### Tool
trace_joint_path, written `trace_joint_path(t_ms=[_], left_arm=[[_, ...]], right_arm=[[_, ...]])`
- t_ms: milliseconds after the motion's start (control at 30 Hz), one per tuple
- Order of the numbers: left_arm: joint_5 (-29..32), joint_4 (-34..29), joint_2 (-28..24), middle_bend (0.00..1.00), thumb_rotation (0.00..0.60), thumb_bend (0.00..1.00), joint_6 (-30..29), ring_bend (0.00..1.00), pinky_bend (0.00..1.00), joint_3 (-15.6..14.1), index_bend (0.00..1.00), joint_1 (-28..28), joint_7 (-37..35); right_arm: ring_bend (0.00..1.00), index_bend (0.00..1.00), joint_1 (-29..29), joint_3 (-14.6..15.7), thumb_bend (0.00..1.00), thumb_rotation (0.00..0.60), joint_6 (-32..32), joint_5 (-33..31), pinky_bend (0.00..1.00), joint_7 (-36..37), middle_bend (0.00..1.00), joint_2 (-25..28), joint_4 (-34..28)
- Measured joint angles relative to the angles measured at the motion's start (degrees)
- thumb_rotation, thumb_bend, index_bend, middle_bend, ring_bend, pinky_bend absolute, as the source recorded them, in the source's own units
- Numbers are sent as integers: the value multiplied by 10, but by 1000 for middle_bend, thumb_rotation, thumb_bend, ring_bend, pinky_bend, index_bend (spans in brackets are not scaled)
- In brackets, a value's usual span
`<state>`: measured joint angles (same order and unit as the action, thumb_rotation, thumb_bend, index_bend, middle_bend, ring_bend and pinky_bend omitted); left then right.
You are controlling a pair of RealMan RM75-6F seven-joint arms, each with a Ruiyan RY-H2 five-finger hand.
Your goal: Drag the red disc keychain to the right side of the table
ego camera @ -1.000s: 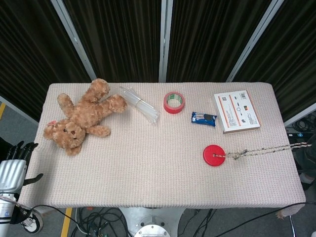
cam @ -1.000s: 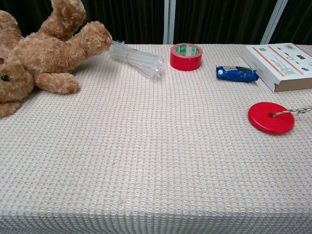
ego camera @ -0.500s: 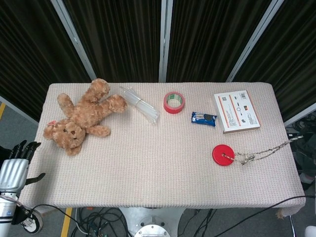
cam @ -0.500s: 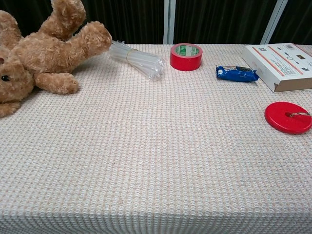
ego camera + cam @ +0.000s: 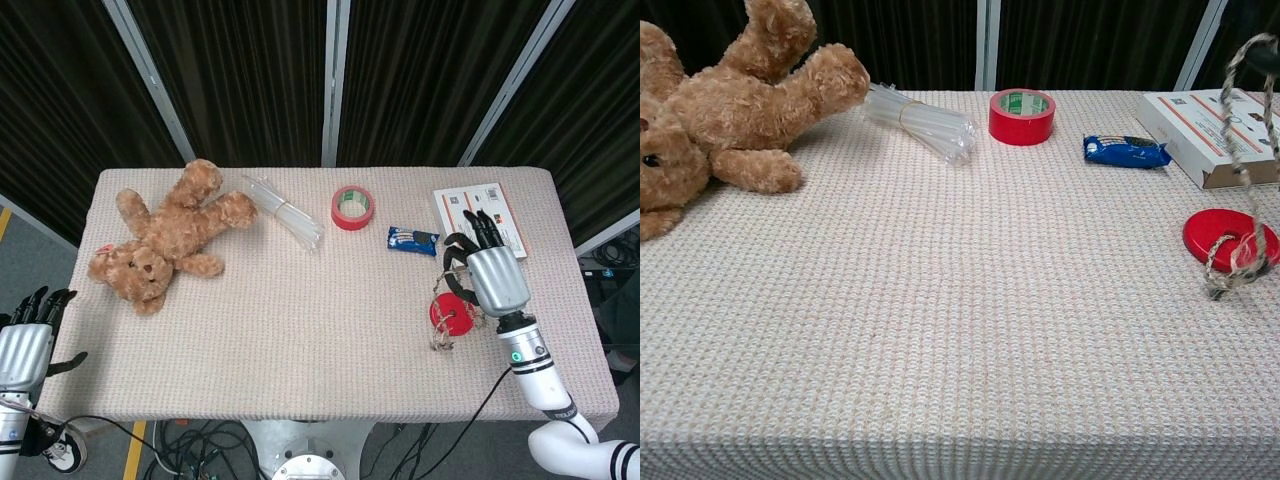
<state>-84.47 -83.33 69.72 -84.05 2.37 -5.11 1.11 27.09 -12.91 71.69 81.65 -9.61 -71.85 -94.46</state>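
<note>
The red disc keychain lies flat on the right part of the table. Its braided cord rises from the disc's hole to the top right of the chest view, with a loose loop by the disc's near edge. My right hand hovers just above and right of the disc, fingers pointing away from me, and holds the raised cord. My left hand hangs off the table's front left corner, fingers apart and empty.
A teddy bear lies at the far left. A bundle of clear tubes, a red tape roll and a blue packet line the back. A white box sits just beyond my right hand.
My right hand has come into view over the disc. The cord, which lay stretched toward the right edge, is now lifted and bunched. The disc slid right between the earlier frames.
</note>
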Motion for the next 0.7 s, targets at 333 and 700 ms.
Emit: trace_joint_path(t_ms=[333, 700], left_arm=[[0, 2, -1, 118, 600, 13, 0, 24, 117, -1, 132, 1, -6], [-1, 1, 1, 118, 600, 13, 0, 24, 117, -1, 132, 0, -4]], right_arm=[[0, 0, 0, 17, 0, 600, -73, -103, 0, -47, 0, 62, -52], [0, 0, -2, 32, 0, 600, -134, -167, 0, -52, 0, 125, -99]])
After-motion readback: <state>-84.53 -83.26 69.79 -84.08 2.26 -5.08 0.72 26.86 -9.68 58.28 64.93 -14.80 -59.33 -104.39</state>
